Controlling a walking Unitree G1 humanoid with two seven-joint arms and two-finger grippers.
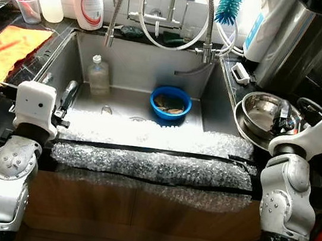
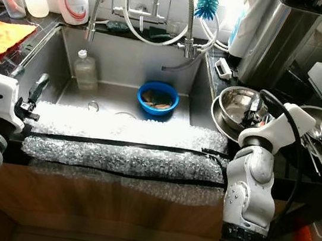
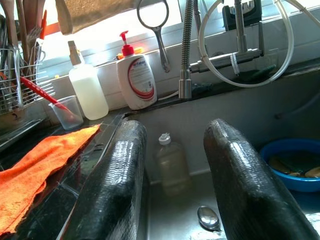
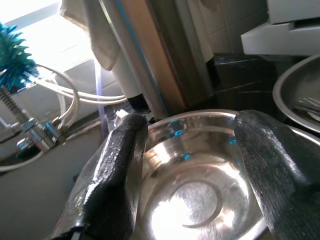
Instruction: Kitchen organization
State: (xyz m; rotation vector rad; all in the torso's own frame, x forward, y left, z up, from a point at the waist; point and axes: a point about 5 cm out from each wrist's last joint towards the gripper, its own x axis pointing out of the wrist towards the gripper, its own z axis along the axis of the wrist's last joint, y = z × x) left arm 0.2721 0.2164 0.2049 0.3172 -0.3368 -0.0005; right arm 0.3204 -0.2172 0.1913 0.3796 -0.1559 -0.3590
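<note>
So the robot's parked square in front of the sink [image 1: 84, 50], whose front edge is padded with bubble wrap [image 1: 156, 156], and the step in hand looks like picking up the steel bowl [image 1: 263, 108] off the counter at about 3 o'clock from the basin. The right gripper [image 4: 190, 170] hangs right over that bowl with its two black fingers spread wide, one finger on either side of the shiny hollow in the wrist view, nothing clamped yet. The bowl seems to sit nested in a second one, so a clean grab probably means pinching one rim wall only, one finger inside and one outside, instead of straddling the whole thing; polished steel is slick and would likely skate out of a loose hold. Lifting straight up before swinging anywhere should keep it from dragging the lower bowl along or knocking the tall steel canister [image 1: 298, 44] at 12 o'clock from it. The left gripper [image 3: 175, 170] is also parted and holding nothing, hovering at the sink's 9 o'clock edge next to the orange cloth [image 1: 6, 51]. Down in the basin there's a clear bottle [image 1: 98, 76] at roughly 10 o'clock, a blue bowl [image 1: 170, 105] near centre with scraps in it, and a spoon [image 3: 209, 218] on the floor. Those look like later jobs.
</note>
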